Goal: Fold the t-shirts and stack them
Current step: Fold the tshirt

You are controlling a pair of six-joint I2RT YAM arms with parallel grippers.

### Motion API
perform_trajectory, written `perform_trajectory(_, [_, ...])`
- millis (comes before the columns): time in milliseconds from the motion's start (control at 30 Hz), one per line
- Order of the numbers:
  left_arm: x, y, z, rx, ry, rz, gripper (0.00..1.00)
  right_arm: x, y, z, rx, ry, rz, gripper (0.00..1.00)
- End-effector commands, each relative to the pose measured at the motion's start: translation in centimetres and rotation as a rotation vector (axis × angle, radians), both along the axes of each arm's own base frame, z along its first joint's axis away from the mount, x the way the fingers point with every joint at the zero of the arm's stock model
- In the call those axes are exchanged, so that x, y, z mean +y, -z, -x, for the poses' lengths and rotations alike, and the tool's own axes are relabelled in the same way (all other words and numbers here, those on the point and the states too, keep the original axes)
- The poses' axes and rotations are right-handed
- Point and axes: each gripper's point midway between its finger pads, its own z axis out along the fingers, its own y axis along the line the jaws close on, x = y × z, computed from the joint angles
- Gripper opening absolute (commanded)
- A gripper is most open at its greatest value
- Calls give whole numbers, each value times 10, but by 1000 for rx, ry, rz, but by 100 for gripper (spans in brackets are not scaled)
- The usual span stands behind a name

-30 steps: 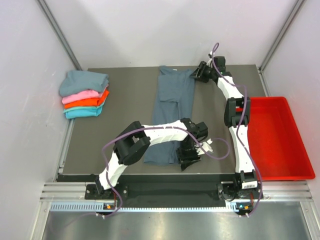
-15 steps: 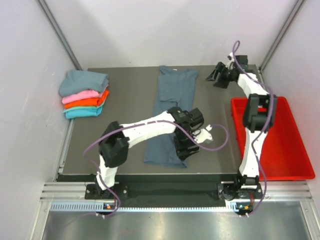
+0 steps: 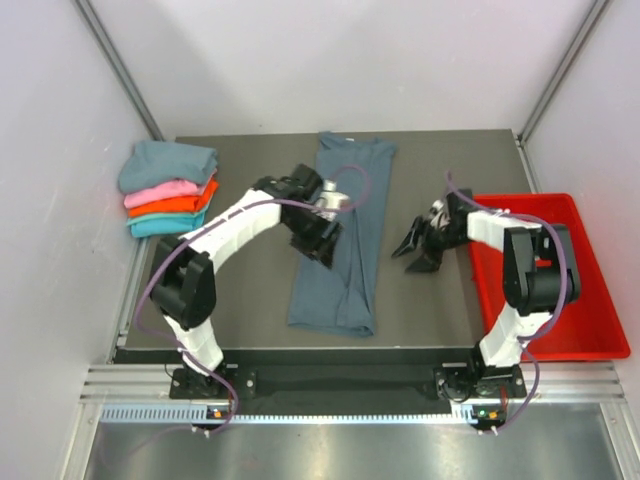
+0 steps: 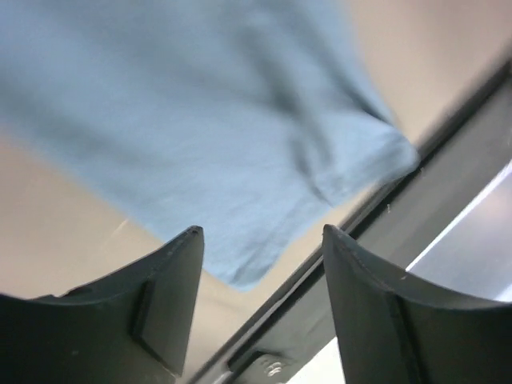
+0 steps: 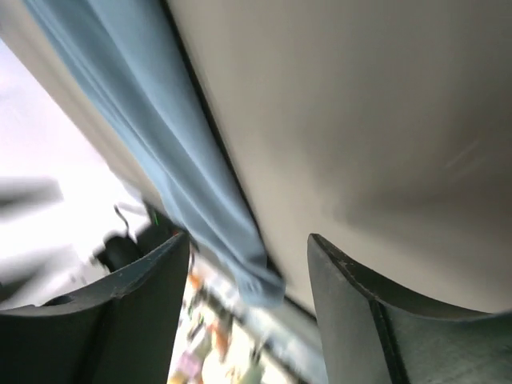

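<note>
Both gape empty: left gripper (image 3: 320, 245) over the left edge of the slate blue-grey cloth t-shirt (image 3: 352, 180) lying near-to-far, right gripper (image 3: 408, 258) off its right side

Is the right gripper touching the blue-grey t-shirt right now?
Apart. The top view shows bare table between the right gripper and the blue-grey t-shirt.

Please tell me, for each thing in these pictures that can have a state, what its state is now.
blue-grey t-shirt: folded lengthwise into a long strip, lying flat on the table, not yet stacked.
stack of folded t-shirts: four folded shirts piled at the far left corner.
red tray: nothing visible in it.
left claw: open, holding nothing, over the blue-grey t-shirt.
right claw: open, holding nothing, beside the shirt.
</note>
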Motion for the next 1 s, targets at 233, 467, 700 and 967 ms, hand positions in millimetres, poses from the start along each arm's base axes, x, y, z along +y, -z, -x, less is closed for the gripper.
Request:
perform_trajectory(233, [45, 24, 14, 355, -467, 160, 63, 62, -9, 104, 84, -150, -118, 59])
perform_trajectory(467, [69, 46, 39, 517, -637, 197, 63, 72, 5, 140, 131, -183, -99, 59])
perform_trajectory(700, [76, 58, 34, 538, -729, 211, 63, 94, 15, 133, 147, -218, -94, 56])
perform_trajectory(967, [98, 74, 42, 595, -811, 143, 62, 123, 14, 131, 171, -274, -97, 56])
